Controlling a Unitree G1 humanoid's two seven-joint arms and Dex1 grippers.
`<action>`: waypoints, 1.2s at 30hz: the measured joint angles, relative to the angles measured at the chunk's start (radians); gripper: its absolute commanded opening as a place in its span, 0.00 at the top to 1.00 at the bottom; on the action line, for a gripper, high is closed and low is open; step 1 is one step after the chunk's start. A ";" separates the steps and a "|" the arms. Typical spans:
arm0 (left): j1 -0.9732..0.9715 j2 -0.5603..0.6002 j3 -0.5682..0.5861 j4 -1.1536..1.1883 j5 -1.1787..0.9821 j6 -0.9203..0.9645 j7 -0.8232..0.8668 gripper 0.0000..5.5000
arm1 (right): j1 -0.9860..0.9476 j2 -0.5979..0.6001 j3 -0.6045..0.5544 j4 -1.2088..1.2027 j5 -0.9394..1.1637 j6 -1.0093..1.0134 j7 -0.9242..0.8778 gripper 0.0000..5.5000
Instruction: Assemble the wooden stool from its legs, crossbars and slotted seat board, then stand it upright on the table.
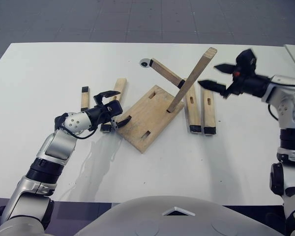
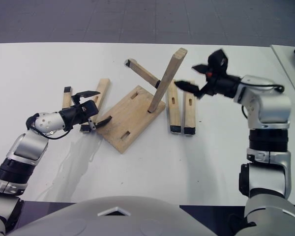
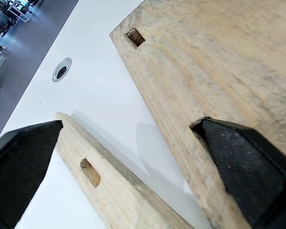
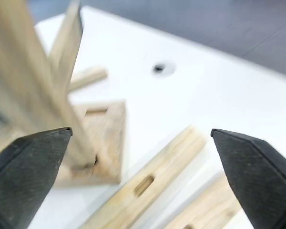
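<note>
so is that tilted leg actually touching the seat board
Touching. The left eye view shows the tilted leg with its lower end planted in a slot of the seat board; the right wrist view agrees.

White table: slotted seat board, several loose legs, possibly short crossbar.

Your left arm and right arm have silver-grey shells over black ribbed joints, with thin black cables beside each wrist. Your left gripper and right gripper are black, each with two tapered, pointed fingers. The right one bears a small red mark.
</note>
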 measured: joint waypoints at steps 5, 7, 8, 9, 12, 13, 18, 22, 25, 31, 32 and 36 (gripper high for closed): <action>-0.006 -0.004 -0.001 0.004 0.001 0.003 0.000 0.02 | -0.198 0.050 -0.058 -0.043 0.039 0.010 -0.122 0.02; -0.011 -0.007 -0.002 0.007 0.001 0.004 0.000 0.02 | -0.262 0.095 -0.084 -0.043 0.056 -0.003 -0.189 0.02; -0.015 -0.009 -0.003 0.009 0.002 0.004 0.000 0.02 | -0.308 0.126 -0.109 -0.047 0.082 -0.004 -0.231 0.02; -0.020 -0.011 -0.003 0.011 0.002 0.004 0.000 0.02 | -0.360 0.167 -0.139 -0.070 0.117 -0.003 -0.285 0.02; -0.025 -0.015 -0.003 0.011 0.002 0.004 0.002 0.02 | -0.456 0.245 -0.196 -0.123 0.200 0.012 -0.405 0.02; -0.025 -0.016 -0.002 0.011 0.002 0.004 0.002 0.02 | -0.477 0.263 -0.213 -0.133 0.224 0.016 -0.439 0.02; -0.023 -0.016 0.000 0.008 0.002 0.004 0.002 0.02 | -0.567 0.332 -0.272 -0.200 0.355 0.035 -0.589 0.02; -0.018 -0.016 0.001 0.004 0.002 0.006 0.007 0.02 | -0.524 0.339 -0.232 -0.264 0.403 0.095 -0.625 0.02; -0.020 -0.016 0.006 -0.003 0.002 0.005 0.008 0.02 | -0.291 0.350 -0.120 -0.279 0.382 0.152 -0.613 0.02; -0.014 -0.017 0.004 0.003 0.014 0.014 0.010 0.02 | -0.074 0.322 0.011 -0.280 0.268 0.052 -0.550 0.02; -0.011 -0.019 0.004 0.001 0.020 0.015 0.010 0.02 | -0.077 0.329 0.008 -0.277 0.269 0.052 -0.554 0.02; -0.005 -0.020 0.008 -0.010 0.021 0.015 0.014 0.02 | -0.123 0.371 -0.064 -0.273 0.346 0.106 -0.625 0.02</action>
